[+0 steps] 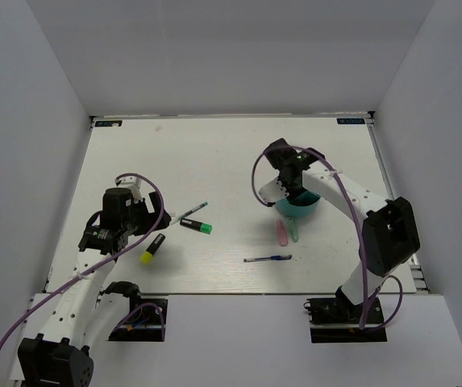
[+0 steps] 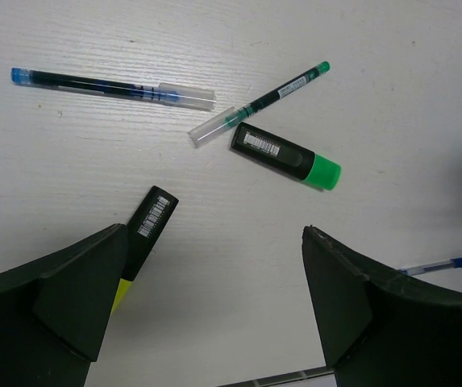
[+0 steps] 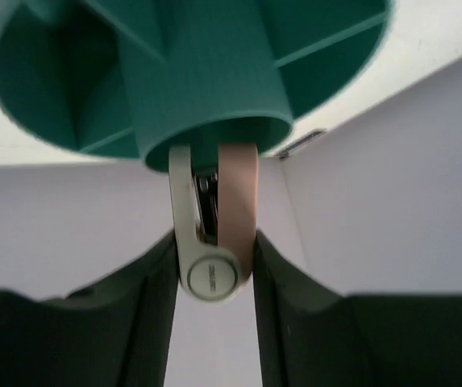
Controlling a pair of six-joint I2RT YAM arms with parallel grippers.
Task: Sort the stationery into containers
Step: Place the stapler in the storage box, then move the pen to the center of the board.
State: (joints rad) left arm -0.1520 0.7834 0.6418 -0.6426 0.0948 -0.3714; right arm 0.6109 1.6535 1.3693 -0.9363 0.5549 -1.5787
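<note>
The teal organiser [image 1: 307, 211] stands on the white table [image 1: 214, 153]. The right gripper [image 3: 214, 242] hangs right over the organiser. It is clamped on a small white and pink object [image 3: 235, 210]. The far end of the object is at the mouth of the organiser's middle tube [image 3: 214, 81], and its tip shows in front of the rim.

Just beside the organiser, on the side toward the arms, a pink marker [image 1: 281, 232] and a pale green marker [image 1: 293, 231] lie side by side. A bit past them from the organiser lies a blue pen [image 1: 268, 259].

Well to the left of the organiser, the left gripper [image 2: 214, 230] hangs above the table. Its fingers are wide apart and hold nothing. One finger partly hides a black highlighter with a yellow cap [image 2: 151, 218]. A black highlighter with a green cap [image 2: 285, 158] lies closer to the organiser. Just beside it is a slim green pen [image 2: 283, 87]. Another blue pen with a clear cap [image 2: 101, 85] lies farthest from the organiser.
</note>
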